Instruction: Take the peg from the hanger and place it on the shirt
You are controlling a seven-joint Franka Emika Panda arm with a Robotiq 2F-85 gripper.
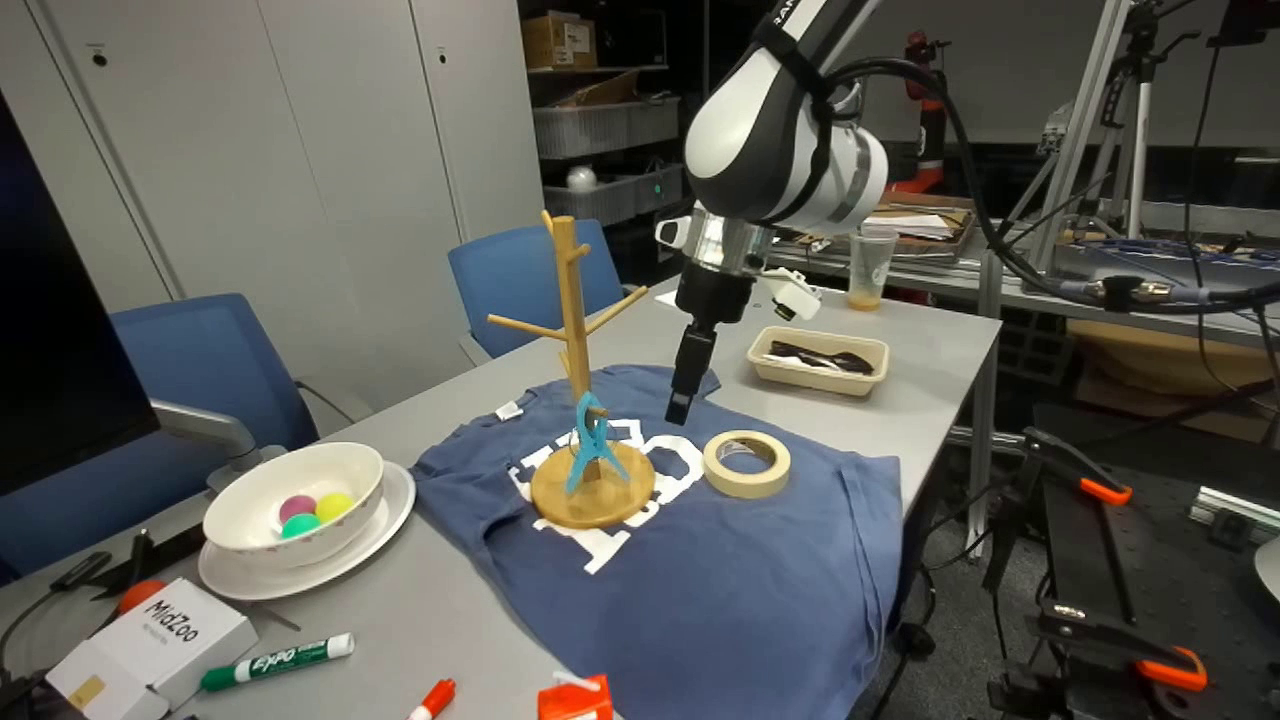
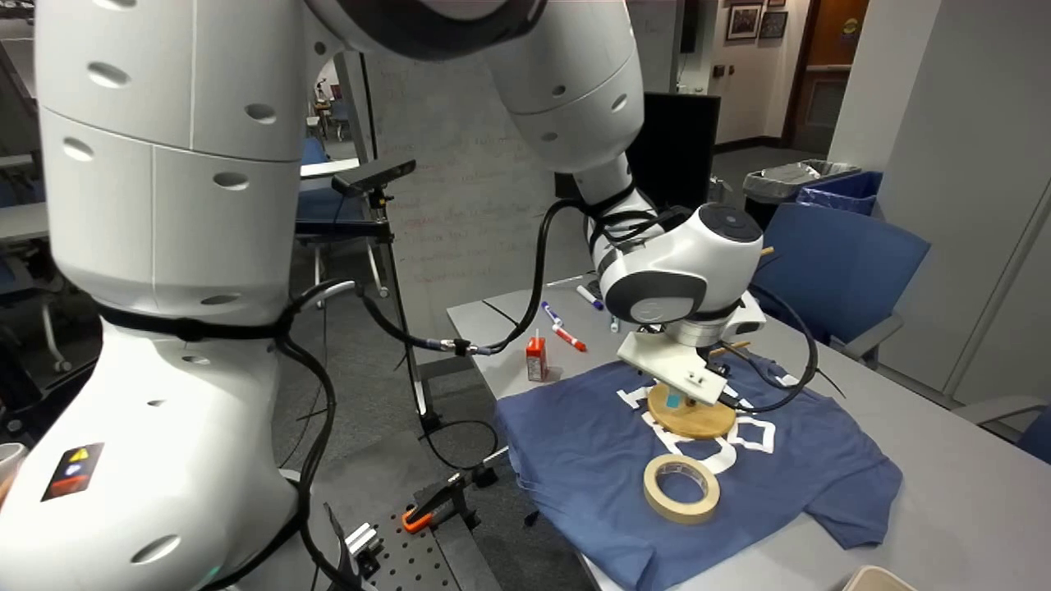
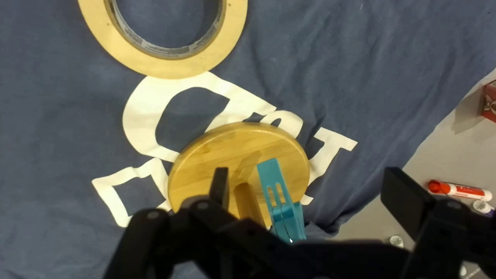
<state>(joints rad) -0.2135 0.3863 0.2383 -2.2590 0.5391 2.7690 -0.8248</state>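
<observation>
Holds fingers (image 3: 405, 203) spread above the shirt (image 1: 740, 590).
Shows the peg (image 3: 287, 212) on the hanger (image 3: 232, 157) between them in the wrist view, with a tape roll (image 1: 746, 487) below their level.

Peg (image 1: 590, 440) hung on the hanger (image 1: 577, 360), which stands on the shirt (image 1: 700, 580); from the peg, gripper (image 1: 680, 408) at two o'clock, tape roll (image 1: 745, 487) at three.

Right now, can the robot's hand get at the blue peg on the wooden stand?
Probably yes. The hand is open, and in the wrist view the peg shows between its fingers. The wooden stand rises close beside it, though, so the hand could bump that.
</observation>
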